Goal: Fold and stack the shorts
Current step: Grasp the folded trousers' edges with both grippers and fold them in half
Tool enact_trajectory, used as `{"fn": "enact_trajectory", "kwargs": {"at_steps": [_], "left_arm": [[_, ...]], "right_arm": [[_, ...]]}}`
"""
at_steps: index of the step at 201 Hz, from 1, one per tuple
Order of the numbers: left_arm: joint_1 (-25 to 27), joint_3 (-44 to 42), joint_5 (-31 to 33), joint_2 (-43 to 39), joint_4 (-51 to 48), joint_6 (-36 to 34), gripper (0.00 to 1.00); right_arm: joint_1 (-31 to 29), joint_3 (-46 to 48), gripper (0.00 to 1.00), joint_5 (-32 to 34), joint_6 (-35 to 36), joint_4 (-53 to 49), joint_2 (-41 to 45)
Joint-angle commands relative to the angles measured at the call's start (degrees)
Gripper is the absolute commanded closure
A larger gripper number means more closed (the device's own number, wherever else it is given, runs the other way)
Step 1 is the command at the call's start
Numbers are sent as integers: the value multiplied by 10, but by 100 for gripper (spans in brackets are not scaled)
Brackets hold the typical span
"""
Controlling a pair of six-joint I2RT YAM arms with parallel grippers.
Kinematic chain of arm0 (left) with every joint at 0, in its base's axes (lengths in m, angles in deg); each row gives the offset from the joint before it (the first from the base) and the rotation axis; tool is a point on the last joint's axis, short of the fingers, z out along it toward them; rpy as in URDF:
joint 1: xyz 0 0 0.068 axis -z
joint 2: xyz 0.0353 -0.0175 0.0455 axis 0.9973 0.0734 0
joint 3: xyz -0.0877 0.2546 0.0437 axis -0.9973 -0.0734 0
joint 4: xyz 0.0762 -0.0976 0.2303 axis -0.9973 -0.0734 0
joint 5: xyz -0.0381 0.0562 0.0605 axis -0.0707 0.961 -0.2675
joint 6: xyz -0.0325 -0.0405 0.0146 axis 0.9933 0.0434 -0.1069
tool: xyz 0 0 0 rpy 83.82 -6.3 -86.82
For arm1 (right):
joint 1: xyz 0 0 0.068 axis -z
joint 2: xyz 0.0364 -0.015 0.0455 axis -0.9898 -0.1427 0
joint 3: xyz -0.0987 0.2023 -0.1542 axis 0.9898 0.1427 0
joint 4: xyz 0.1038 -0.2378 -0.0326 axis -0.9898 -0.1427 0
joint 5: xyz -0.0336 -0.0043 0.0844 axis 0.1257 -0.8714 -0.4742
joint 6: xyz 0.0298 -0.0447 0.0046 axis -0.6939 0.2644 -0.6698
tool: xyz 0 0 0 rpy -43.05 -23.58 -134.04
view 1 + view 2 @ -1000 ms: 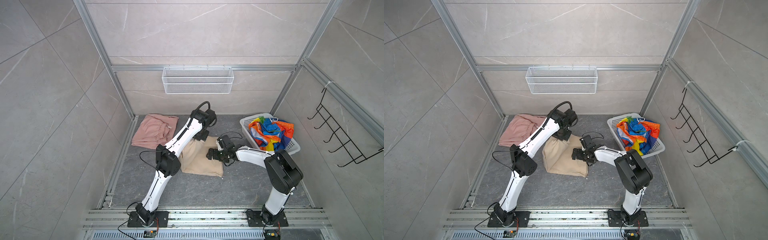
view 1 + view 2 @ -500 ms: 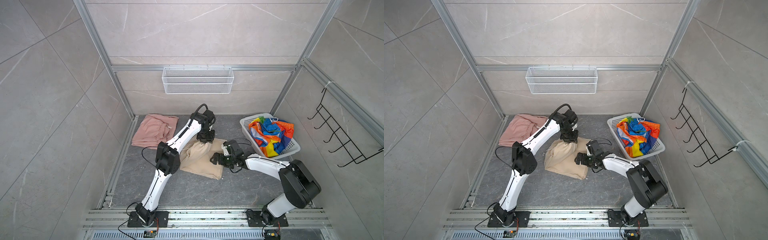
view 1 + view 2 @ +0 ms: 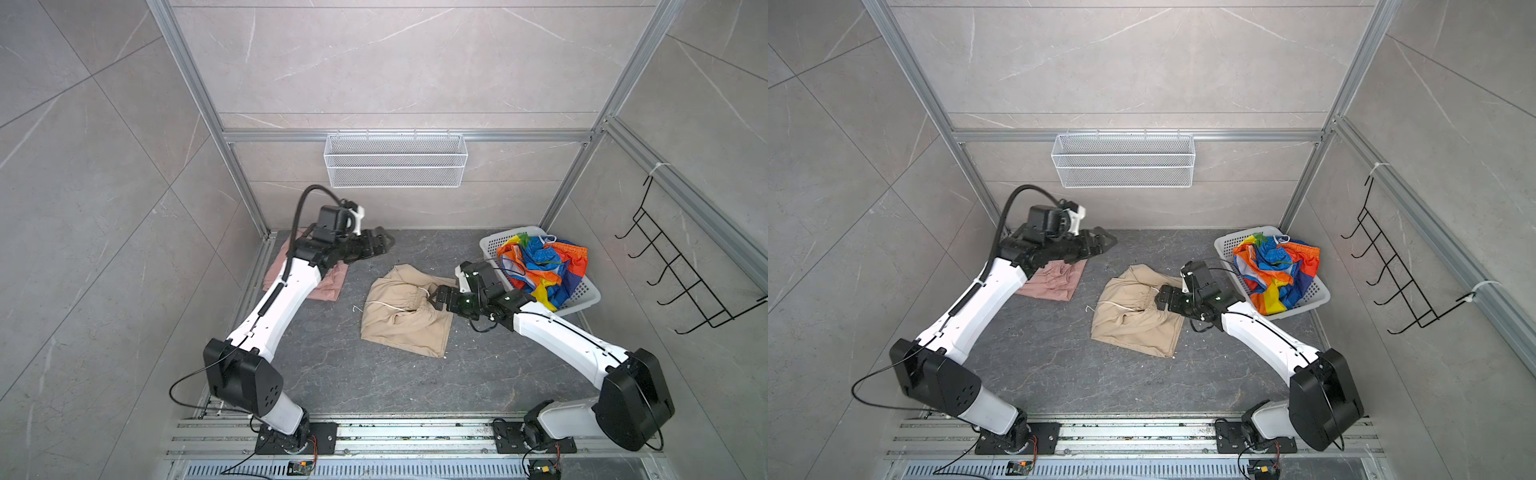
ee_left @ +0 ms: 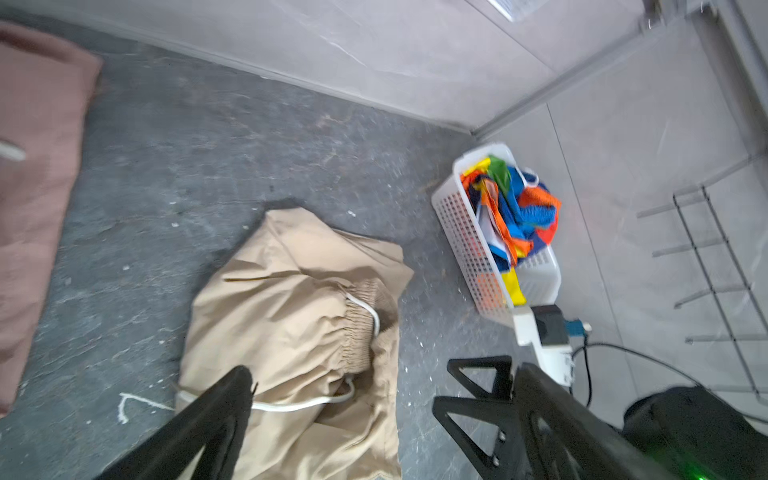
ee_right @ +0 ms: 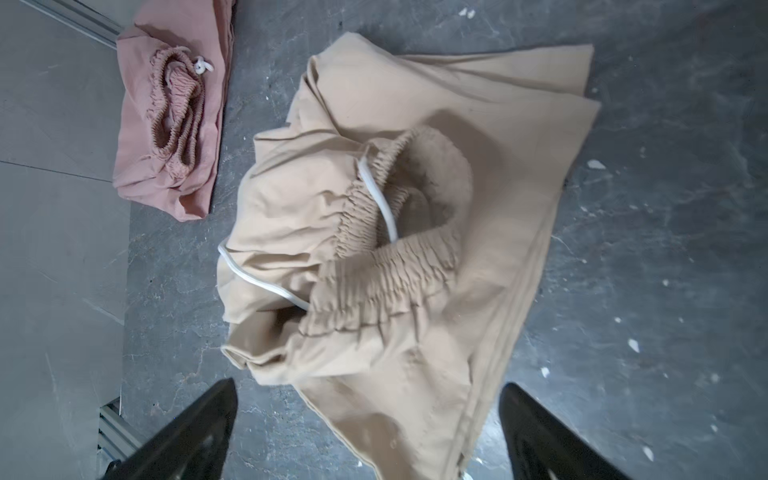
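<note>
Bright even overhead light, soft shadows; top views sharp, edges bowed; left wrist view motion-blurred.

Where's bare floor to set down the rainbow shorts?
Largest: front strip of floor between beige shorts and the base rail. Also the back strip between left gripper and basket. Narrow lane between pink shorts and beige. Crowded: right gripper reaches across the beige-to-basket gap.

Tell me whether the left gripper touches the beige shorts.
Apart: in a top view, bare floor separates the left gripper from the beige shorts.
</note>
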Motion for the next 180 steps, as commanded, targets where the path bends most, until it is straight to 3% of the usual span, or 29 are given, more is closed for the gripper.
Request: {"fn": "enact_trajectory", "kwargs": {"at_steps": [1, 43, 64, 101, 143, 166, 180], "left_arm": [[-22, -90, -83, 25, 104, 73, 1], [-15, -210, -101, 23, 220, 161, 1], [11, -242, -99, 43, 278, 202, 1], [53, -262, -92, 123, 348, 239, 1], [57, -288, -84, 196, 397, 261, 1], [58, -293, -75, 190, 381, 246, 1], [57, -297, -81, 177, 386, 246, 1]], "right_arm": [[-42, -76, 1, 36, 3, -39, -73], [-86, -169, 1, 98, 12, -91, -200], [-97, -146, 10, 118, 14, -94, -209], [-98, -16, 48, 137, -4, -51, -150], [-97, 96, 75, 162, -28, -9, -112], [-94, 117, 76, 166, -31, -5, -112], [-93, 106, 66, 161, -23, -19, -101]]}}
